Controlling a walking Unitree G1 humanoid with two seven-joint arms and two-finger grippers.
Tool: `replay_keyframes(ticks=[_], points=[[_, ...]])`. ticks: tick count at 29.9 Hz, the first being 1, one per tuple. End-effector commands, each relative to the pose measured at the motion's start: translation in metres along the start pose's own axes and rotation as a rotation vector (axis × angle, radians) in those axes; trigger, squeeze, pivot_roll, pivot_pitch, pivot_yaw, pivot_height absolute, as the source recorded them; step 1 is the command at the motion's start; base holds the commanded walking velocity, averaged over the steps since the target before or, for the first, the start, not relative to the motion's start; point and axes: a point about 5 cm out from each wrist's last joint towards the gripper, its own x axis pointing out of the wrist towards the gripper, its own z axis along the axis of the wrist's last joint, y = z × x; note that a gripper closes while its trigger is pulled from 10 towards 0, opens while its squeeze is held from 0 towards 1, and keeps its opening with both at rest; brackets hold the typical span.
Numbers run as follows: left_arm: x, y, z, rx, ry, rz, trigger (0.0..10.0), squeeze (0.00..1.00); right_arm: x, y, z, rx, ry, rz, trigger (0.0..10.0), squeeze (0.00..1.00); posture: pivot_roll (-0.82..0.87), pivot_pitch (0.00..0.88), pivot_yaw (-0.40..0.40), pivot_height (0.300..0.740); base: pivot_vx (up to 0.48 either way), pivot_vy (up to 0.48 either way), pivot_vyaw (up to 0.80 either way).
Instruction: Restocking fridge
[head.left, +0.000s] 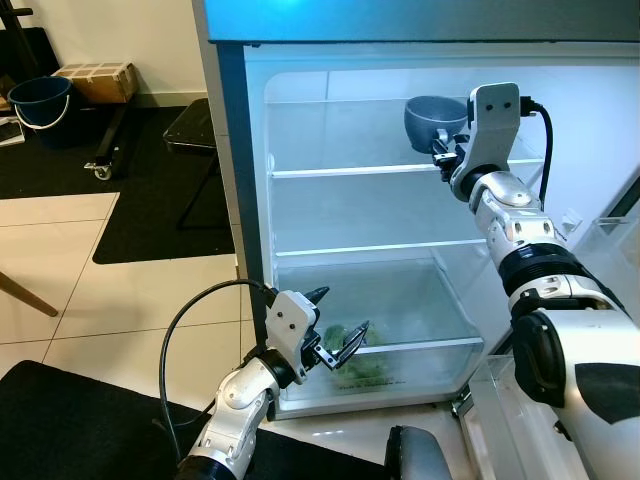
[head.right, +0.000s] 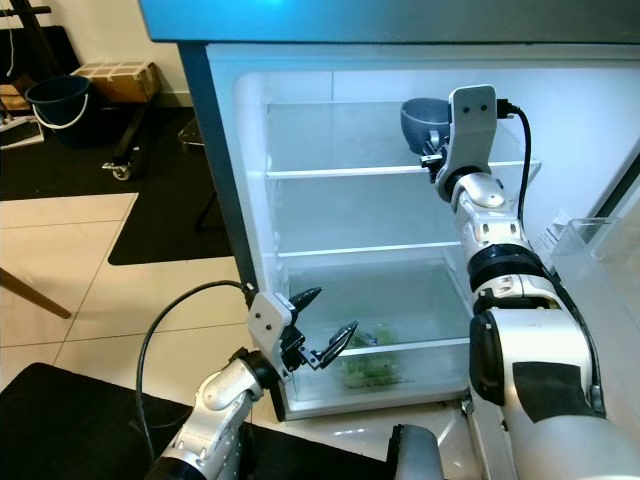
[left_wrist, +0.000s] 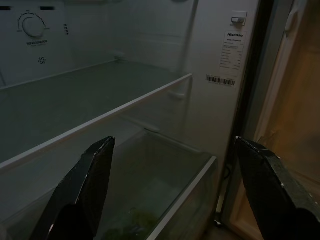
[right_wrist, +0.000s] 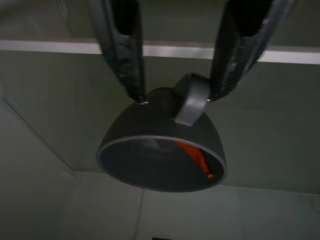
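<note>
The fridge (head.left: 232, 150) stands open with its glass shelves (head.left: 340, 172) nearly bare. My right gripper (head.left: 443, 150) is raised to the top shelf, open around the handle of a grey-blue cup (head.left: 433, 120). Standing on the shelf, the cup (right_wrist: 160, 150) has something orange (right_wrist: 192, 156) inside. My left gripper (head.left: 343, 312) is open with nothing between its fingers, in front of the clear bottom drawer (head.left: 440, 345). Leafy greens (head.left: 362, 350) lie in that drawer.
The fridge door with its clear bins (head.left: 610, 235) hangs open at the right. At the far left are a dark bucket (head.left: 40, 100), a cardboard box (head.left: 98, 78) and black floor mats (head.left: 150, 210). A wooden leg (head.left: 25, 295) slants over the white tiles.
</note>
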Motion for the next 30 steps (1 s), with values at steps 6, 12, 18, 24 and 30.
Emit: replay_keyframes(ticks=[6,12,18,24,30], points=[[0.0,-0.002,0.0,-0.015,0.003,0.004,10.0,0.0,0.001,-0.002,0.008,0.01,-0.035,0.011,10.0,0.5,0.12,0.061,-0.039,0.524,0.0,0.0,0.0],[0.001,-0.001,0.0,-0.015,0.006,0.001,10.0,0.0,-0.002,-0.005,0.01,0.036,-0.063,0.064,10.0,0.0,0.11,0.057,-0.034,0.524,0.0,0.0,0.0],[0.001,-0.001,0.0,-0.015,0.006,-0.001,10.0,0.0,-0.007,-0.01,0.011,0.053,-0.102,0.134,10.0,0.0,0.11,0.053,-0.031,0.524,0.0,0.0,0.0],[0.001,-0.001,-0.001,-0.017,0.007,-0.003,10.0,0.0,-0.013,-0.018,0.012,0.049,-0.126,0.159,10.0,0.0,0.11,0.051,-0.03,0.524,0.0,0.0,0.0],[0.001,-0.001,-0.001,-0.018,0.007,-0.008,10.0,0.0,-0.028,-0.023,0.004,0.037,-0.151,0.266,10.0,0.0,0.1,0.048,-0.028,0.524,0.0,0.0,0.0]])
